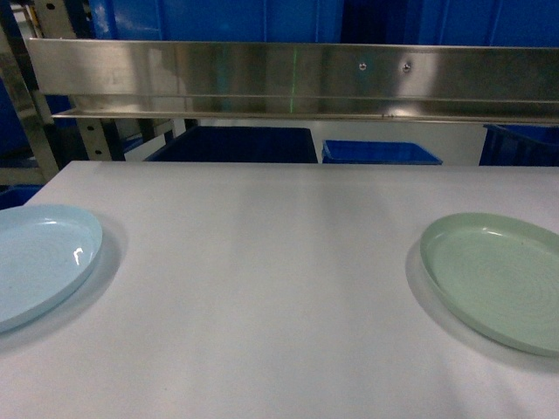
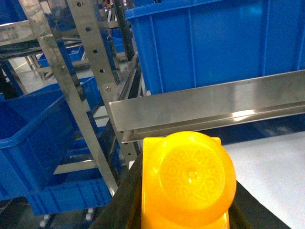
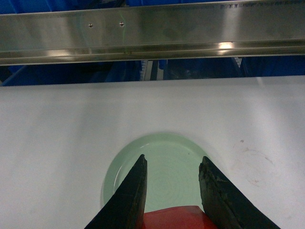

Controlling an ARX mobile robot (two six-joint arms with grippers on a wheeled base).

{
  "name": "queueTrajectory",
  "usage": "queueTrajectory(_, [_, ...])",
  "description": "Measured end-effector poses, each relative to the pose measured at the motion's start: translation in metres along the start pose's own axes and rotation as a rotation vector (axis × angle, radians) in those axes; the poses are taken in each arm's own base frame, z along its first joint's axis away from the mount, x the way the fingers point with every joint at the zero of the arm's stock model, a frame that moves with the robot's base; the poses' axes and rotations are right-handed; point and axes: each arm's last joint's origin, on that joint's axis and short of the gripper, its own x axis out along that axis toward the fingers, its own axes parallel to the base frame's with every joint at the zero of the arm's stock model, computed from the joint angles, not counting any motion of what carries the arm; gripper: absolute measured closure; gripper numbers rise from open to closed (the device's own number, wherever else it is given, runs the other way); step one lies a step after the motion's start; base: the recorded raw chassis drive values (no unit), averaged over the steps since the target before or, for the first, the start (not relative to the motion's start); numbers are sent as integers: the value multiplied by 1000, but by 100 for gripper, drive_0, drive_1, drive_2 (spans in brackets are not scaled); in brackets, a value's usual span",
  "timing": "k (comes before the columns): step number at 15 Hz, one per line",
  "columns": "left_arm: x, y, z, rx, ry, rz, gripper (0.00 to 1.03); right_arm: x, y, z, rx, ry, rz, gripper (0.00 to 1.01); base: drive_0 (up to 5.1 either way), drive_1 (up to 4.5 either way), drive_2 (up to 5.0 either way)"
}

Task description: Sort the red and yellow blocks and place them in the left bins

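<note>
White tabletop (image 1: 262, 288) fills our head view, steel rail (image 1: 288, 83) across the far edge, blue bins (image 1: 381, 153) behind and below it; pale blue plate (image 1: 35, 262) sits at the left edge, pale green plate (image 1: 498, 279) at the right, well apart; neither arm shows in that view. Our left gripper (image 2: 186, 191) is clamped on the yellow block (image 2: 190, 179), stud face toward the wrist camera, dark fingers (image 2: 121, 205) flanking both sides; it hangs off the table's left end near the rail, with a deep blue bin (image 2: 214, 43) above the rail and another bin (image 2: 28, 138) lower left on the rack (image 2: 71, 90). Our right gripper (image 3: 172, 191) sits over the green plate (image 3: 162, 162), jaws parted; the red block (image 3: 174, 218) lies between the fingers (image 3: 131, 195) at the base; whether they grip it, we cannot tell.
</note>
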Motion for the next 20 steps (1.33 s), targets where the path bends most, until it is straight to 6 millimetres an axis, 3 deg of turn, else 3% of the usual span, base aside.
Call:
queueTrajectory(9, [1,-1,-1,0,1,-8,76,0,0,0,0,-1,-3,74,-440,21,415])
queueTrajectory(20, [0,-1,0,0,1,-6,76,-1,0,0,0,-3,-1,74,-496,245,245])
